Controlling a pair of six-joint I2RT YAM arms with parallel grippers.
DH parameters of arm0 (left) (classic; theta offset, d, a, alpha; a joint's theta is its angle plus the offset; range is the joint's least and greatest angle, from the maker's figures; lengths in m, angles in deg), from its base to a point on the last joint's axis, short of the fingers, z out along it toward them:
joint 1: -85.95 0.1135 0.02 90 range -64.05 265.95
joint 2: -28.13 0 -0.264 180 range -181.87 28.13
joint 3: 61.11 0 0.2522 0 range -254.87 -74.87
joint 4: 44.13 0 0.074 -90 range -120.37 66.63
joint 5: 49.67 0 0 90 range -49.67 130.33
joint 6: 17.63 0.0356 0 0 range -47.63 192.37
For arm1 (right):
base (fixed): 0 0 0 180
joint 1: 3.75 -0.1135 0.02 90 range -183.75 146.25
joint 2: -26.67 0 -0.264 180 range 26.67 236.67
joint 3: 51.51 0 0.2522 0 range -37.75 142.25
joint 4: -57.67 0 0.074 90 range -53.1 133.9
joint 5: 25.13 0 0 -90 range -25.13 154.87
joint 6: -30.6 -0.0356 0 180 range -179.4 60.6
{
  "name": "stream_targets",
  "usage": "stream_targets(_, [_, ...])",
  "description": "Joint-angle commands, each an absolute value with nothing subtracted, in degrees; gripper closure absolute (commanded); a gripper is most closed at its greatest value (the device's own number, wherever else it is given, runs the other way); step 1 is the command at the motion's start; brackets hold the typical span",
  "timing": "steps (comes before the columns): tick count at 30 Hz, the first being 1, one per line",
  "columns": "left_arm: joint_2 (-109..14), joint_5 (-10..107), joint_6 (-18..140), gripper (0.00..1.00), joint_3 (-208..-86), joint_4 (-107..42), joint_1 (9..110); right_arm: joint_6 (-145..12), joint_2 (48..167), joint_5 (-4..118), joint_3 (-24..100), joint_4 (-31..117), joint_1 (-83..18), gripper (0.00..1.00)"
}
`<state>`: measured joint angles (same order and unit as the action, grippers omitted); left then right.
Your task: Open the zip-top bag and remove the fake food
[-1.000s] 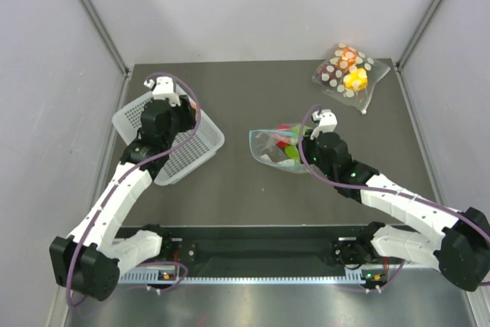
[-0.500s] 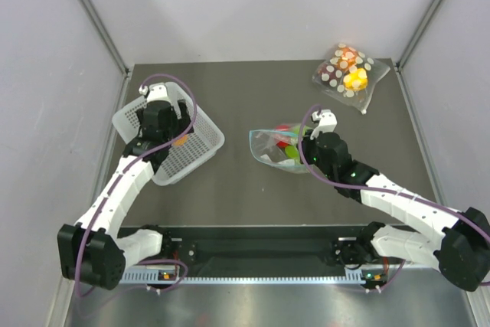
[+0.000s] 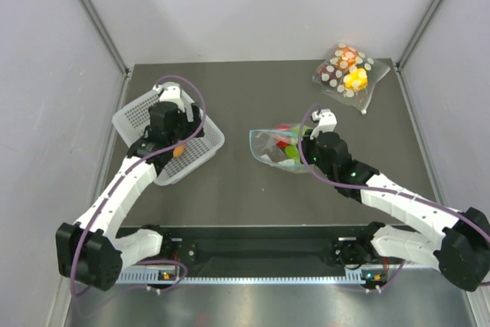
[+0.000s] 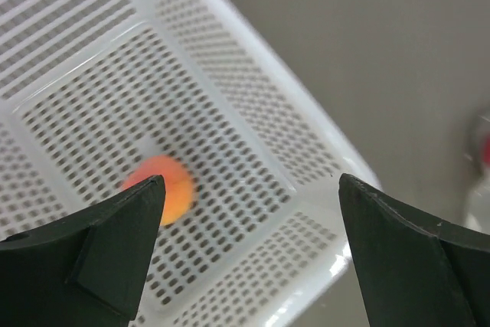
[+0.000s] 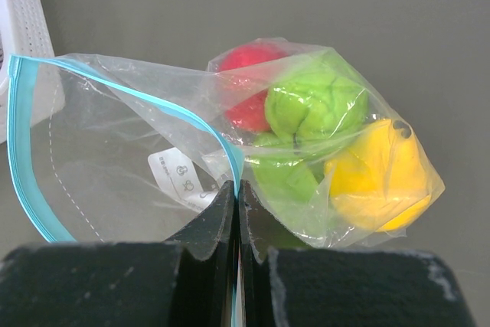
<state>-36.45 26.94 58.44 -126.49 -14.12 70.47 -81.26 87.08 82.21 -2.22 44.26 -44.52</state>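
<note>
while the left gripper (image 4: 251,183) gapes above the basket (image 4: 306,139), an orange fruit (image 4: 162,191) lies inside. the right gripper (image 5: 236,191) clamps the bag (image 5: 115,151).

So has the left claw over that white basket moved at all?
Yes. The left gripper has come down a little over the white basket, and opened.

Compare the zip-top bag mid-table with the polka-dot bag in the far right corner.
Print: the zip-top bag is plain with a teal zip strip; the polka-dot bag carries white dots. State: the zip-top bag gapes open, its edge pinched by the right end effector; the polka-dot bag lies untouched. Contents: the zip-top bag shows red, green and yellow fruits; the polka-dot bag, yellow and orange pieces. Both are clear plastic.
</note>
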Motion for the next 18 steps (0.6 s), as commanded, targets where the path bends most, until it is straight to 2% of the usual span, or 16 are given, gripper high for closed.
stream_targets(1, [-33.2, 29.7, 62.3, 0.01, -127.7, -18.8, 64.6, -80.2, 86.5, 83.0, 0.9, 44.7, -45.4, 1.00])
stream_targets(4, [-33.5, 28.4, 65.0, 0.01, -129.4, -19.4, 55.7, -80.3, 86.5, 83.0, 1.2, 44.5, -45.4, 1.00])
stream_targets(8, [-33.9, 36.9, 63.3, 0.01, -130.2, -24.1, 47.0, -80.3, 86.8, 83.2, 1.6, 44.3, -45.4, 1.00])
stream_targets(11, [-33.9, 45.4, 60.7, 0.01, -128.4, -32.4, 44.3, -80.5, 86.6, 83.1, 1.8, 44.3, -45.4, 1.00])
stream_targets(18, [-40.9, 53.6, 56.8, 0.01, -126.9, -40.8, 42.4, -80.5, 85.9, 82.8, 2.7, 44.1, -45.5, 1.00])
